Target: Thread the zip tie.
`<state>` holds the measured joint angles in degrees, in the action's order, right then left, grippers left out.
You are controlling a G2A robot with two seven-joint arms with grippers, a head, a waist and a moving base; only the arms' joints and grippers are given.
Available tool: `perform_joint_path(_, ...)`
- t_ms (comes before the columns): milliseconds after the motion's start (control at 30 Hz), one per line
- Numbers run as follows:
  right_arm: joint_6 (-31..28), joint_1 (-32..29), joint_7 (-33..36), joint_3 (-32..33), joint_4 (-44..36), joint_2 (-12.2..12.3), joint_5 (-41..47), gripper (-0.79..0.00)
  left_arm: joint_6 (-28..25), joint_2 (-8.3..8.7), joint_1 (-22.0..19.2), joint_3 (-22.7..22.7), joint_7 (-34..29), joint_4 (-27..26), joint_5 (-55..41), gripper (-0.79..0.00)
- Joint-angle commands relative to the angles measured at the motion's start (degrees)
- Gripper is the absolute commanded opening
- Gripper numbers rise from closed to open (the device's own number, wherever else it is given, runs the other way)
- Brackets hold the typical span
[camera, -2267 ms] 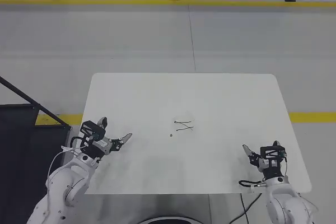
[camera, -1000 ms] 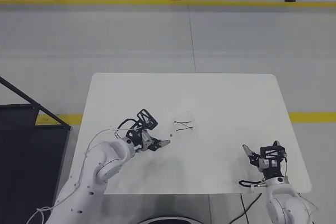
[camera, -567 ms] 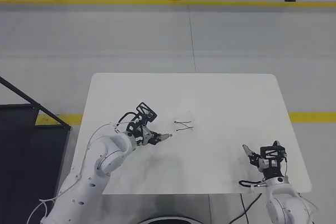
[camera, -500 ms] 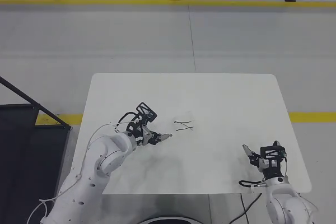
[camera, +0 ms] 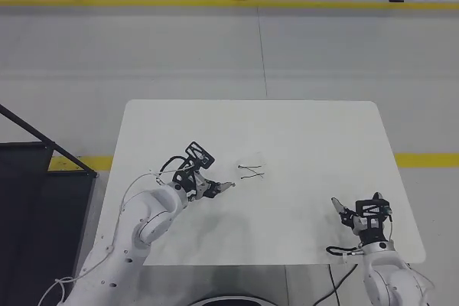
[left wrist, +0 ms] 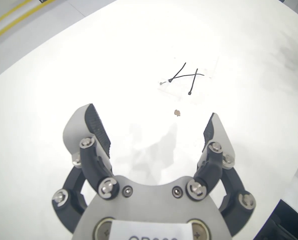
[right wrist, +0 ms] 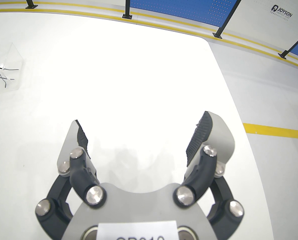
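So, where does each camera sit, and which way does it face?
Top view: above the arms, facing down on the table; both arms show.
Left wrist view: on that wrist, facing the zip ties past its open left gripper.
Right wrist view: on that wrist, facing across the table over its open right gripper.
All three share the zip ties.

three black zip ties (camera: 250,171) are lying close together near the middle of the white table (camera: 314,138). the left gripper (camera: 219,188) is hanging over the table near them, pointing their way. the right gripper (camera: 358,206) is resting well apart from them, by the table's near right corner, its fingers spreading wide.
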<state>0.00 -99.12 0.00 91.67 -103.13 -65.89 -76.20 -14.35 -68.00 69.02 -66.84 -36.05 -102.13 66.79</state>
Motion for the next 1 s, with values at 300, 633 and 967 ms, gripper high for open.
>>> perform_joint_path(300, 0.0, 0.0, 0.0, 0.0, 0.0, 0.0, 0.0, 0.0, 10.75, -2.26, -7.18, 6.8, -10.37, 3.14, -5.43, 0.0)
perform_joint_path(633, 0.0, 0.0, 0.0, 0.0, 0.0, 0.0, 0.0, 0.0, 10.44, -2.26, -6.82, 6.89, -10.15, 3.34, -5.36, 0.0)
perform_joint_path(967, 0.0, 0.0, 0.0, 0.0, 0.0, 0.0, 0.0, 0.0, 29.51, -4.67, -10.78, 7.75, -10.81, 6.54, -14.77, 0.0)
